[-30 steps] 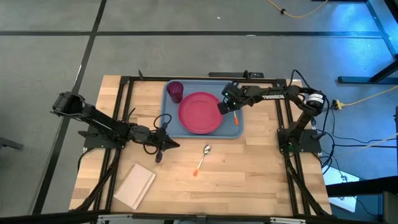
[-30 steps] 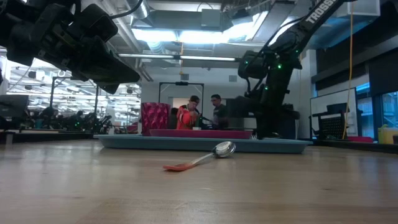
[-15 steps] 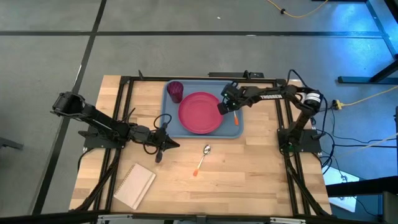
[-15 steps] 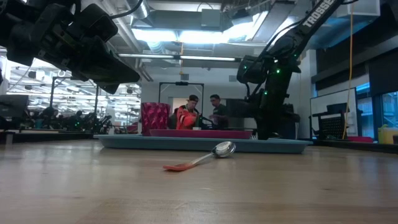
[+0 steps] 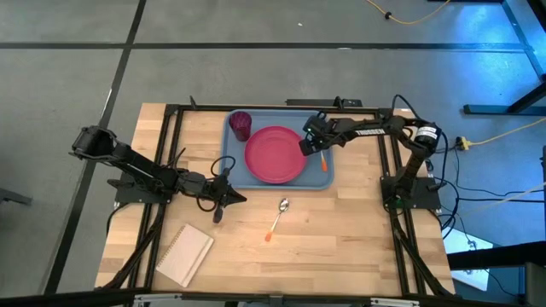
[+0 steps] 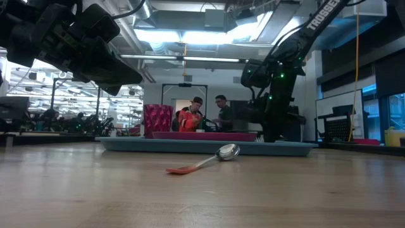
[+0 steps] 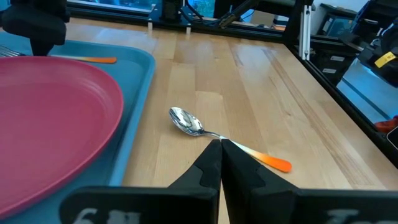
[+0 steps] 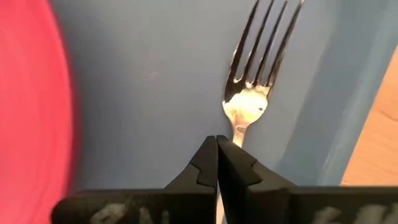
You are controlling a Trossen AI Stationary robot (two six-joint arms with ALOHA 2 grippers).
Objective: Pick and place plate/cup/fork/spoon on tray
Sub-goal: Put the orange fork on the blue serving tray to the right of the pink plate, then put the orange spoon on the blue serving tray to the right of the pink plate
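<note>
Spoon [image 5: 280, 212] before tray [image 5: 235, 175], apparently apart

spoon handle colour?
Orange, on the spoon, with a silver bowl. Best seen in the left wrist view; it lies on the bare wood beside the tray.

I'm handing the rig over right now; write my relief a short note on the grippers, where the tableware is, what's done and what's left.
Right gripper: shut, low over the tray at its right end, on the neck of the fork; whether it grips is unclear.
Left gripper: shut, empty, waiting above the table left of the tray, pointing toward the spoon.
Done: plate and cup on the tray; the fork lies on the tray beside the plate.
Left: the spoon lies on the bare table in front of the tray; it needs moving onto the tray.
</note>
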